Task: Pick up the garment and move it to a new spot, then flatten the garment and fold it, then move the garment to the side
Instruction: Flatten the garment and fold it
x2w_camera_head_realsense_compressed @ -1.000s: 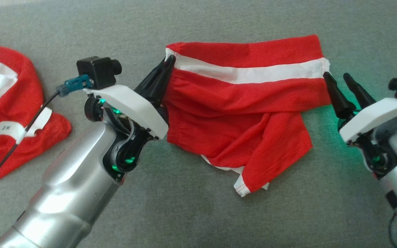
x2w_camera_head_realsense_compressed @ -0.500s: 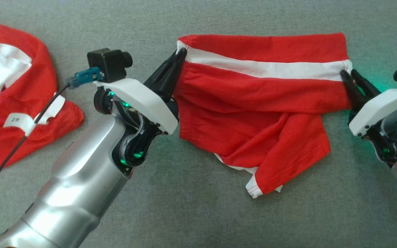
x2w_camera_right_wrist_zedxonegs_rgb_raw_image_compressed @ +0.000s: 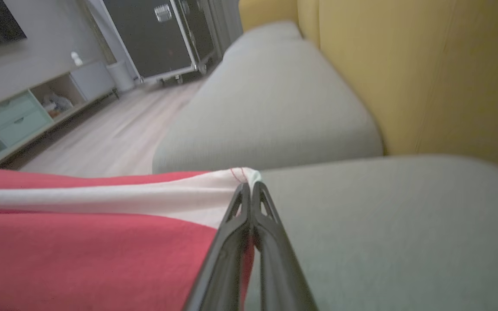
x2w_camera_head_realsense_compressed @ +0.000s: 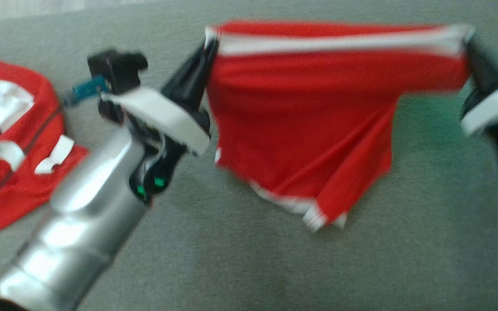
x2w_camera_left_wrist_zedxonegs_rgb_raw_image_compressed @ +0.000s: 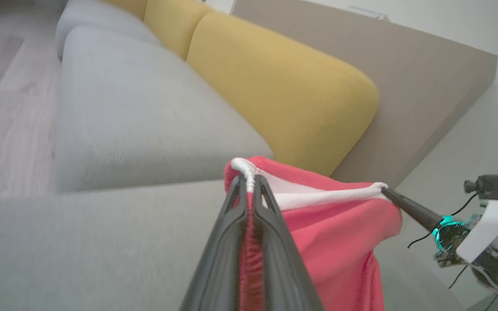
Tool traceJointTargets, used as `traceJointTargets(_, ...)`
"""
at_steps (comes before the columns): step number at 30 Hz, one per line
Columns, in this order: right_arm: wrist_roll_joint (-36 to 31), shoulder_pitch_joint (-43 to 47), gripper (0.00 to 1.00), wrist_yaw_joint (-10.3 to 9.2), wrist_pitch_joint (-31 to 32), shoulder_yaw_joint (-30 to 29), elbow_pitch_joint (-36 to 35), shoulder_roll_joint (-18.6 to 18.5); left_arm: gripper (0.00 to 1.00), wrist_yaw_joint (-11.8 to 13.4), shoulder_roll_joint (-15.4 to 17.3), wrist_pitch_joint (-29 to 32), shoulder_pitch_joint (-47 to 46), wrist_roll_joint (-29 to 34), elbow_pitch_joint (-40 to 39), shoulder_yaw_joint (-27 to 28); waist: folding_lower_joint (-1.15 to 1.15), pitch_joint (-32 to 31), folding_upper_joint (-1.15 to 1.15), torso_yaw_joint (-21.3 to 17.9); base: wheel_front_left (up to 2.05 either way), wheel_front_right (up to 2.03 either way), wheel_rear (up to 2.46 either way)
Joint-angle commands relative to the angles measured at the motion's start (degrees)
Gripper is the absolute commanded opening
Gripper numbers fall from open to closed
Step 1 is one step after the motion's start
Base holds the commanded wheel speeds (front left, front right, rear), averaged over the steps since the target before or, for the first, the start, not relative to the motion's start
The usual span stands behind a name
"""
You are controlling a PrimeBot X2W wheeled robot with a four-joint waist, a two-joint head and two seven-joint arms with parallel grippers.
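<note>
Head view: we find the garment [x2w_camera_head_realsense_compressed: 301, 108], red with a white band [x2w_camera_head_realsense_compressed: 339, 43] along its top edge, held up and stretched between both arms over the grey seat [x2w_camera_head_realsense_compressed: 231, 268]. Its lower hem hangs close to the seat, and the blur prevents us from telling whether it touches. The left gripper [x2w_camera_head_realsense_compressed: 208, 46] is pinched on the band's left corner and the right gripper [x2w_camera_head_realsense_compressed: 469, 39] on its right corner. A second red garment [x2w_camera_head_realsense_compressed: 15, 181] lies on the seat at the left, well apart. Left wrist view: the left fingers are clamped with red and white cloth between them, and the band runs taut to the right gripper's tip, before a yellow back cushion [x2w_camera_left_wrist_zedxonegs_rgb_raw_image_compressed: 283, 95]. Right wrist view: the right fingers are closed on the very corner of the band, with little cloth past the tips. We judge the carry to a new spot to be in progress. The main risk is the right corner slipping free if the arms spread further or move out of step, which would leave the garment swinging and crumpled. A low carry could also drag the hem and tuck it under.
</note>
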Motion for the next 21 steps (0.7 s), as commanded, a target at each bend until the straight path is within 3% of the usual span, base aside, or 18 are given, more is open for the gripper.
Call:
traceJointTargets(1,0.1,-5.0,0.00,-0.04,-1.2,-1.2,-1.4,-3.6,0.00,-0.8,2.0,-1.4,-7.3,2.8,-1.5,2.4,0.01,-0.9,0.00,-2.0,0.00,0.00,0.00)
traceJointTargets(3,-0.4,-7.0,0.00,-0.04,-1.3,-1.4,-1.4,-4.4,0.00,-1.0,1.7,-2.0,-9.2,3.5,-1.1,2.6,0.01,-0.7,0.00,-2.3,0.00,0.00,0.00)
traceJointTargets(6,-2.7,-16.9,0.00,-0.04,-1.7,-3.3,-0.1,-7.0,0.00,-2.0,-0.5,-6.3,-20.1,8.8,3.4,3.0,0.01,1.4,0.00,-3.4,0.00,0.00,0.00)
traceJointTargets(12,-6.9,-27.1,0.00,-0.04,-2.2,-8.7,1.3,-7.5,0.00,-3.4,-5.9,-15.6,-32.1,12.8,13.0,5.3,0.01,3.4,0.00,-4.7,0.00,0.00,0.00)
traceJointTargets(16,-9.4,-23.7,0.00,-0.04,-2.2,-12.2,-2.1,-7.3,0.00,-4.4,-6.8,-17.0,-29.5,13.9,14.8,4.7,0.01,3.2,0.00,-5.4,0.00,0.00,0.00)
traceJointTargets(21,-11.2,-10.7,0.00,-0.04,-2.2,-16.8,-8.5,-6.9,0.00,-4.8,-5.1,-17.1,-16.5,14.6,11.4,4.1,0.01,1.8,0.00,-5.8,0.00,0.00,0.00)
